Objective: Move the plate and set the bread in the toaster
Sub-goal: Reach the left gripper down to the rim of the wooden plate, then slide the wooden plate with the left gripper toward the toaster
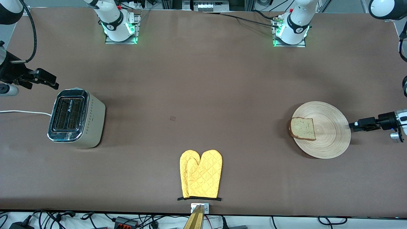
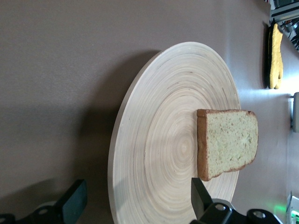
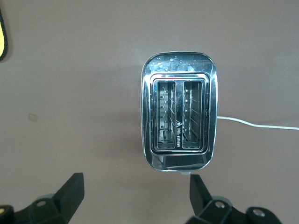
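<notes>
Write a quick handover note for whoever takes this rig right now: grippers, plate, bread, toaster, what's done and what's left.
Left gripper: open, at the plate's rim, fingers either side of the edge, holding nothing.
Right gripper: open, empty, beside the toaster.
Bread lies on the plate, toward the right arm's end.
Toaster slots are empty.
Done: nothing.
Left: move the plate, put the bread in the toaster.

Bread [image 2: 231,142] on plate [image 2: 159,140], left claw [image 2: 135,198] spread.

Robotics lab, staged kitchen scene: brown-covered table [image 1: 203,79], two bolted arm bases (green status lights) [image 1: 120,30], loose cables along its edge [image 1: 127,219], toaster [image 1: 76,117], yellow oven mitts [image 1: 201,174].
</notes>
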### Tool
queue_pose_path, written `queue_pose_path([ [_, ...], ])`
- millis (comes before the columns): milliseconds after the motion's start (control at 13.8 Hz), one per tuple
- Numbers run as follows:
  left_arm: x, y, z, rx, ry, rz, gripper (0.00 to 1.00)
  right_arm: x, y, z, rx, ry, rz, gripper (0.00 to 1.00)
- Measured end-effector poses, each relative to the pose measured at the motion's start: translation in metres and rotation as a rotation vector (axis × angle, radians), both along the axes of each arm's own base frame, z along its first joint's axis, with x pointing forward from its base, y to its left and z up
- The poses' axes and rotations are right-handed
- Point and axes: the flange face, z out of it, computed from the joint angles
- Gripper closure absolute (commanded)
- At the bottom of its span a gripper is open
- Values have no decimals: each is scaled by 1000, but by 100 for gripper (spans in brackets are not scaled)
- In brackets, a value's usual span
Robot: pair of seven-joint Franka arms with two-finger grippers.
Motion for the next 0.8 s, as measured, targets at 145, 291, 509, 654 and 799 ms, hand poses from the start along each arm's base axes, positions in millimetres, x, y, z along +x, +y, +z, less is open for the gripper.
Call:
queue_pose_path([
  [145,-1,-2,-16,-21,10,9,24,0,0,1,0,-1,0,0],
  [291,0,-2,-23,-34,14,19,42,0,0,1,0,-1,0,0],
  [509,0,-2,-24,-39,16,24,54,-1,0,2,0,-4,0,0],
  [654,0,-2,-24,-39,16,24,56,-2,0,3,0,-5,-1,0],
  [799,-1,-3,-25,-42,19,23,56,-2,0,2,0,-3,-1,0],
])
